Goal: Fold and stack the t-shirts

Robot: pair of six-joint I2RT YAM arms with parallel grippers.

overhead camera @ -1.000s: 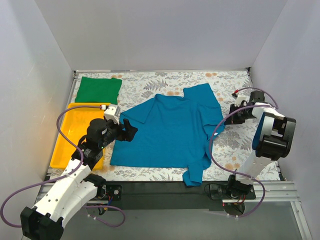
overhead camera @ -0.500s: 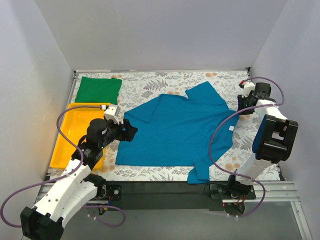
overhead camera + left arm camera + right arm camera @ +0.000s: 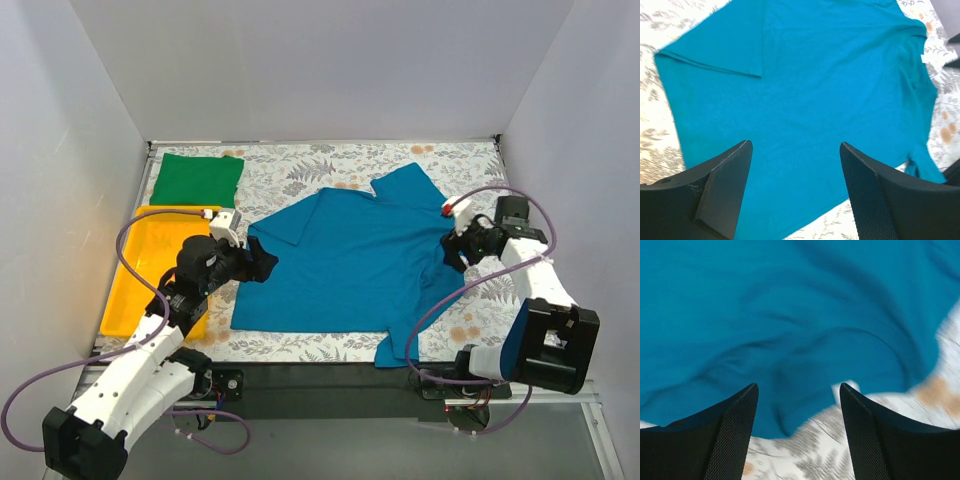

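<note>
teal t-shirt [image 3: 350,265] lies spread, slightly rumpled, on the table [image 3: 300,172]; folded green t-shirt [image 3: 197,180] sits far left, beyond the yellow tray [image 3: 140,270]. left tool [image 3: 262,264] spread, empty, at the shirt's left edge; right tool [image 3: 452,250] spread over its right edge, seemingly gripping nothing

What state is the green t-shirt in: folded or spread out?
Folded: the green t-shirt lies as a neat, compact rectangle with no sleeves or collar showing.
</note>
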